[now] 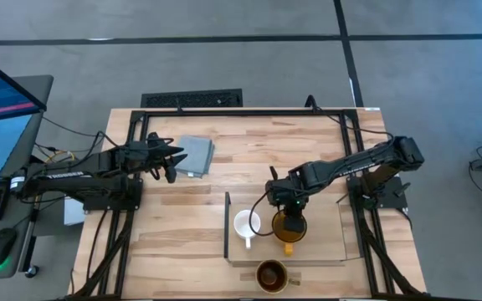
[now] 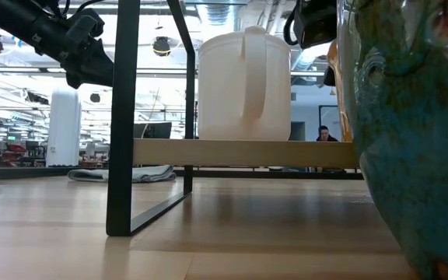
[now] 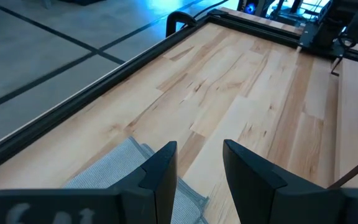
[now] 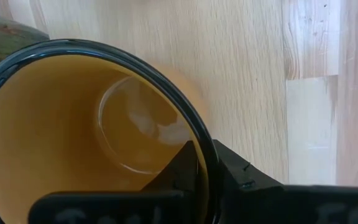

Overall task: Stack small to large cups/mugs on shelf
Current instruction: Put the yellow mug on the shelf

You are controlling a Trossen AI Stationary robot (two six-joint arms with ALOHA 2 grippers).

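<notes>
The yellow-amber mug [image 1: 289,227] stands over the light-wood shelf [image 1: 325,238], right of the small white mug [image 1: 246,223], which rests upright on the board with its handle toward the near edge. My right gripper [image 1: 287,205] is shut on the yellow mug's rim. The teal-green glazed mug [image 1: 272,276] with its brown inside stands on the table beyond the shelf's near edge, and it fills the right of the low view [image 2: 411,140]. My left gripper [image 1: 172,159] hovers open at the grey-blue cloth [image 1: 195,155], far left of the shelf. My right gripper [image 4: 207,155] has the yellow mug's wall at the rim [image 4: 199,140] pinched, one finger [image 4: 178,174] inside the cup and one [image 4: 244,177] outside. The fingers come from above. The mug is upright; whether its base rests on the board I cannot tell.
A thin dark upright panel [image 1: 227,226] runs along the shelf's left short edge, close to the white mug [image 2: 243,85]. The folded cloth [image 3: 110,171] lies under my left gripper [image 3: 197,149]. A dark frame rims the table. Bare wood lies between cloth and shelf.
</notes>
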